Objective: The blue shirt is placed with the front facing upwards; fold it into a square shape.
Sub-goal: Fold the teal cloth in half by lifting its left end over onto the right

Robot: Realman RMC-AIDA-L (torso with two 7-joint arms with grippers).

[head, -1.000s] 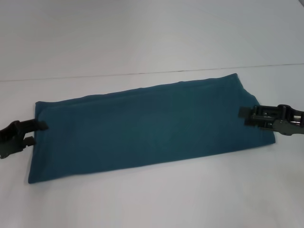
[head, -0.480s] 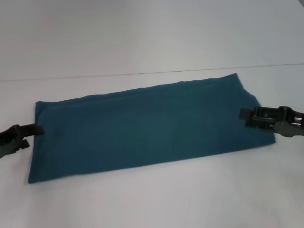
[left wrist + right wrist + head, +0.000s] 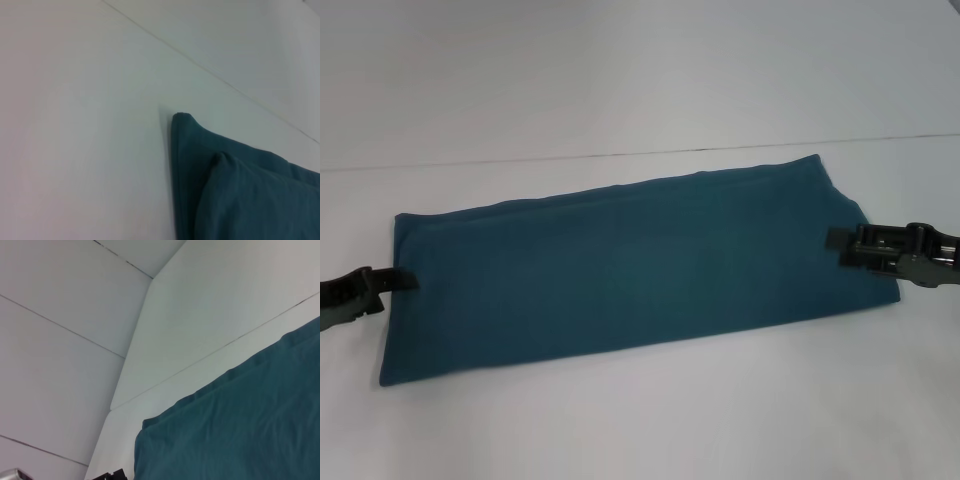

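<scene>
The blue shirt (image 3: 630,265) lies on the white table folded into a long teal strip that runs left to right; no lettering or collar shows. My left gripper (image 3: 402,280) is at the middle of the strip's left short edge, with its jaws part open at that edge. The left wrist view shows the shirt's layered corner (image 3: 235,190). My right gripper (image 3: 838,248) rests over the strip's right end, near the middle of that short edge. The right wrist view shows the shirt (image 3: 240,425) stretching away, with the left gripper (image 3: 111,475) small at its far end.
The white table (image 3: 620,420) has bare surface in front of and behind the shirt. A thin seam (image 3: 620,155) crosses it just behind the shirt. White wall panels (image 3: 65,355) stand beyond the table.
My left gripper's jaws are still part open at the shirt's left edge, and it sits slightly lower. My right gripper and the shirt have barely moved.
</scene>
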